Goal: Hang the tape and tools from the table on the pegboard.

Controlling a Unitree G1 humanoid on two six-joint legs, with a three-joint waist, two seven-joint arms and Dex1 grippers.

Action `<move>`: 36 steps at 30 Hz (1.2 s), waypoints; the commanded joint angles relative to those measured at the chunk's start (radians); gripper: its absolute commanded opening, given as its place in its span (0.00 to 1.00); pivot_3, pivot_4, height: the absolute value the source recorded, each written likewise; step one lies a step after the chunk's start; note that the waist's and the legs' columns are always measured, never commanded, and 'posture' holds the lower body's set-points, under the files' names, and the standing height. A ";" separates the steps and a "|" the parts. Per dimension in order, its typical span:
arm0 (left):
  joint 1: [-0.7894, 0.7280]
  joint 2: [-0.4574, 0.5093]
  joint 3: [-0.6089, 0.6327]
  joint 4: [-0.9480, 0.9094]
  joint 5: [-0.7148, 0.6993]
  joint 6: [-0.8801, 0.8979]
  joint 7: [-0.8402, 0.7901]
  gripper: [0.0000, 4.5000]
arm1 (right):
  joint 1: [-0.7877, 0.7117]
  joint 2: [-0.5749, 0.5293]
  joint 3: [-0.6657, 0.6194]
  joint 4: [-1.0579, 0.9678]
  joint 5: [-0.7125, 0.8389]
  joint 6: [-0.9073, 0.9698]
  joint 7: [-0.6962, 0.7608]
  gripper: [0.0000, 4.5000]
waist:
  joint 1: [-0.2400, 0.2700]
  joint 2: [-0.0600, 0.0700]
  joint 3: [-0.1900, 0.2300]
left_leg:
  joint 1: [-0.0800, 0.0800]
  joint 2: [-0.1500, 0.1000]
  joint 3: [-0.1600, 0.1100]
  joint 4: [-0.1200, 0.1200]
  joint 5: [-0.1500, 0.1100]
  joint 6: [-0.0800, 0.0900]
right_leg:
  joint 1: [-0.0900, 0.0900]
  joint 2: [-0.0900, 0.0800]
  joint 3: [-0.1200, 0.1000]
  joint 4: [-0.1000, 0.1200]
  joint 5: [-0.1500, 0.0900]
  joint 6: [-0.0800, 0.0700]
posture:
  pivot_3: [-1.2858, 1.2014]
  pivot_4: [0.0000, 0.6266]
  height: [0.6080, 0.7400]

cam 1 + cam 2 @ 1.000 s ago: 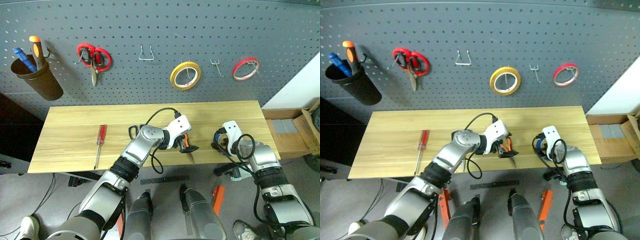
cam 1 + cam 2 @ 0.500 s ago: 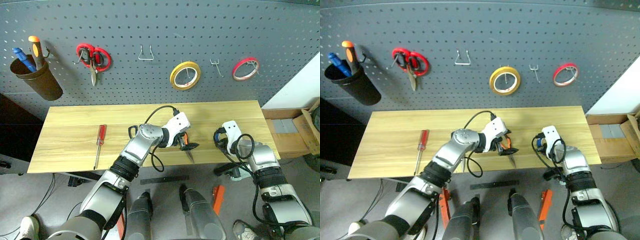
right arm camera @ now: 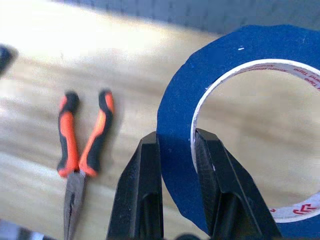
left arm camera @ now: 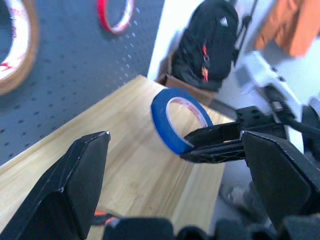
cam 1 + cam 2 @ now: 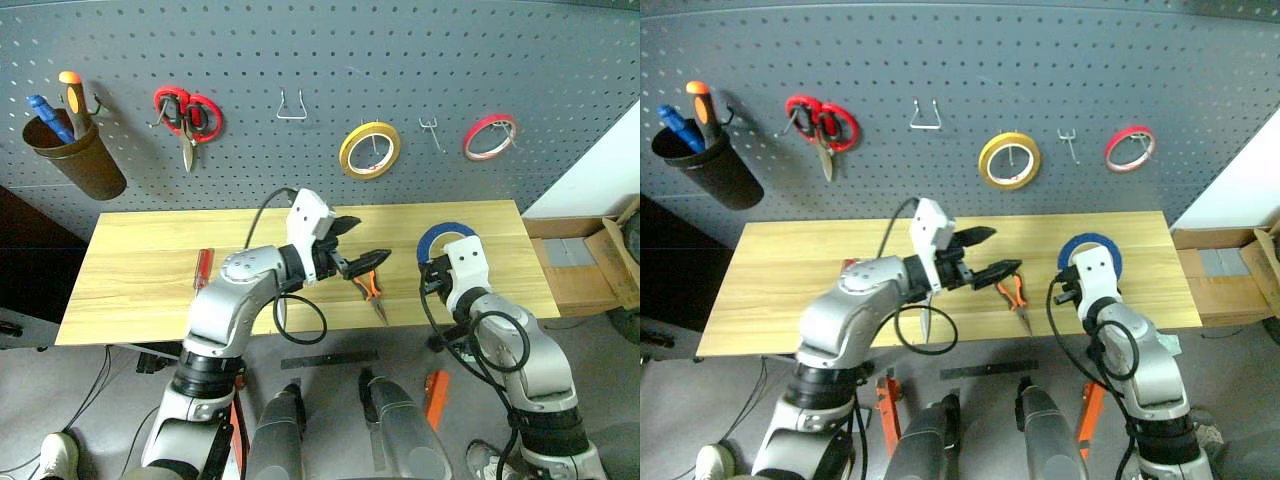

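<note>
The blue tape [image 5: 444,239] hangs upright above the table [image 5: 140,250], with my right gripper [image 3: 177,145] shut on its lower rim. My left gripper [image 5: 363,240] is open and empty, held level above the wood and pointing toward the tape. The orange-and-black pliers [image 5: 372,290] lie on the table just below it, near the front edge. The red-handled screwdriver [image 5: 203,266] lies to the left, partly behind my left arm. The scissors' steel blades [image 5: 925,322] peek out under my left forearm, and their handles are hidden. The grey pegboard [image 5: 320,50] rises behind the table.
On the pegboard hang a brown cup [image 5: 82,158] with tools, red-handled scissors [image 5: 187,116], a yellow roll [image 5: 370,150] and a red roll [image 5: 490,137]. A wire hook [image 5: 291,106] and a small hook [image 5: 431,132] are bare. A cardboard box [image 5: 590,262] sits right of the table.
My right gripper shut on the blue tape and lifted it off the table. My left arm rose and pulled left, away from the pliers, still open.
</note>
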 commanded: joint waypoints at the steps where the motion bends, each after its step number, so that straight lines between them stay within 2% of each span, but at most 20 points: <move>1: 0.013 -0.006 0.079 -0.140 -0.073 0.084 0.096 1.00 | 0.005 -0.012 0.021 -0.047 -0.067 -0.165 -0.034 0.12 | -0.004 0.000 0.000 | 0.000 0.000 0.001 0.001 0.000 0.000 | 0.000 0.000 0.001 0.000 -0.001 -0.001 | 0.45 0.42 1.00; 8: 0.011 -0.020 0.134 -0.207 -0.117 0.128 0.227 1.00 | -0.056 -0.008 0.048 0.066 -0.143 -0.393 -0.061 0.12 | -0.013 -0.003 -0.005 | 0.000 -0.001 0.000 0.001 0.000 0.000 | 0.001 0.000 0.001 0.000 0.003 0.004 | 0.46 0.38 1.00; 14: 0.015 -0.021 0.105 -0.183 -0.114 0.106 0.268 1.00 | -0.225 0.004 0.055 0.332 -0.161 -0.665 -0.046 0.12 | -0.016 -0.011 -0.014 | 0.001 -0.001 0.001 0.002 0.000 0.000 | 0.001 0.000 0.001 0.003 0.003 0.004 | 0.46 0.36 1.00; 21: -0.007 -0.014 0.081 -0.145 -0.112 0.070 0.265 1.00 | -0.403 0.004 0.047 0.611 -0.179 -0.893 -0.045 0.12 | -0.014 -0.013 -0.018 | 0.002 -0.001 0.000 0.003 0.001 -0.002 | 0.002 0.000 0.001 0.007 0.003 0.004 | 0.47 0.35 1.00; 24: -0.017 -0.009 0.072 -0.123 -0.110 0.056 0.258 1.00 | -0.449 0.007 0.046 0.702 -0.160 -0.941 -0.014 0.12 | -0.014 -0.013 -0.018 | 0.002 -0.001 0.000 0.003 0.001 -0.002 | 0.002 0.000 0.001 0.007 0.003 0.004 | 0.47 0.35 1.00; 30: -0.049 -0.008 0.045 -0.066 -0.109 0.020 0.234 1.00 | -0.531 0.017 0.010 0.862 -0.049 -0.911 0.123 0.12 | -0.012 -0.013 -0.019 | 0.002 -0.001 0.000 0.003 0.001 -0.002 | 0.003 0.000 0.001 0.008 0.004 0.003 | 0.47 0.36 1.00; 35: -0.073 -0.012 0.025 -0.016 -0.101 -0.015 0.218 1.00 | -0.569 0.011 -0.021 0.922 -0.019 -0.897 0.147 0.12 | -0.010 -0.013 -0.019 | 0.003 -0.001 -0.001 0.005 0.001 -0.002 | 0.005 0.000 0.000 0.008 0.004 0.003 | 0.46 0.37 1.00; 36: -0.076 -0.011 0.024 -0.010 -0.101 -0.019 0.217 1.00 | -0.568 0.011 -0.023 0.922 -0.018 -0.895 0.148 0.20 | -0.011 -0.013 -0.019 | 0.003 -0.001 -0.001 0.005 0.001 -0.002 | 0.005 0.000 0.001 0.008 0.004 0.003 | 0.46 0.37 1.00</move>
